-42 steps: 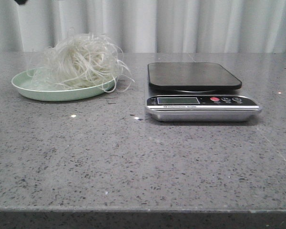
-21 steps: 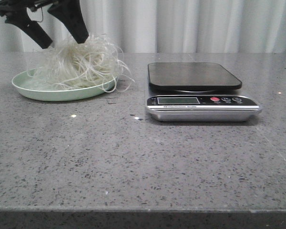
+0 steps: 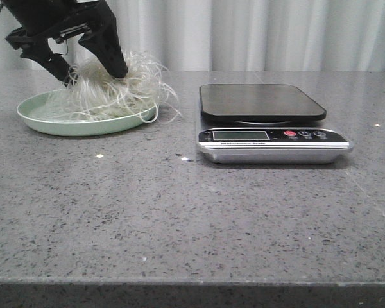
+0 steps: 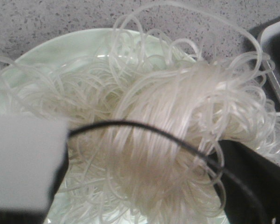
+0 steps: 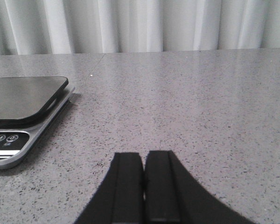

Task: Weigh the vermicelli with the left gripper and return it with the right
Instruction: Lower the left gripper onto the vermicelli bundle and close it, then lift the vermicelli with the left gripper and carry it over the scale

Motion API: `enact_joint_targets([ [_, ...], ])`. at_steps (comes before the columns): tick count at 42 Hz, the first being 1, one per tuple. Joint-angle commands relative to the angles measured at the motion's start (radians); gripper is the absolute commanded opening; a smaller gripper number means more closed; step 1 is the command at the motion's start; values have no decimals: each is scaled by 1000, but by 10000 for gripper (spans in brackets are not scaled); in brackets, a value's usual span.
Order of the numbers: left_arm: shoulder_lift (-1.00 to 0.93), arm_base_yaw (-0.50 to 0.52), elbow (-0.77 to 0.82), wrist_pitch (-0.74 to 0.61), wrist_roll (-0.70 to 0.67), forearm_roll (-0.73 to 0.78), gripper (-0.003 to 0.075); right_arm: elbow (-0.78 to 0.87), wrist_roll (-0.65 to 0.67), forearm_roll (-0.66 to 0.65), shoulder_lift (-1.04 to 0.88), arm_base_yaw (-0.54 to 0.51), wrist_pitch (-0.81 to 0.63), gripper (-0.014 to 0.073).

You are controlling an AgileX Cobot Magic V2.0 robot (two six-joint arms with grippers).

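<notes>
The vermicelli [image 3: 112, 90] is a fluffy nest of glassy white strands on the pale green plate [image 3: 64, 125] at the far left of the table. My left gripper [image 3: 93, 74] is open, its black jaws spread wide and lowered into the nest, one on each side of it. In the left wrist view the vermicelli [image 4: 158, 135] fills the space between the jaws over the plate [image 4: 60, 51]. The right gripper [image 5: 143, 186] is shut and empty, low over bare table to the right of the scale [image 5: 23, 109].
A silver digital scale [image 3: 269, 138] with a black weighing plate [image 3: 260, 101] stands right of the plate of vermicelli. Grey speckled tabletop stretches in front. A white curtain hangs behind the table.
My left gripper came in from the upper left and has lowered, open, into the vermicelli nest. The strands are pressed down a little. The scale and plate have not moved.
</notes>
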Motion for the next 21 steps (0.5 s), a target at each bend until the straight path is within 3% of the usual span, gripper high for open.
enact_joint_targets([
  [1, -33, -4, -28, -18, 2, -33, 636, -8, -2, -13, -16, -2, -75, 151],
  [7, -31, -4, -28, -1, 2, -33, 501, -8, -2, -13, -16, -2, -75, 151],
  [17, -31, -4, -28, 21, 2, -33, 131, -8, -2, -13, -16, -2, -75, 151],
  [21, -31, -4, -28, 21, 2, -33, 146, -8, -2, -13, -16, -2, -75, 151],
])
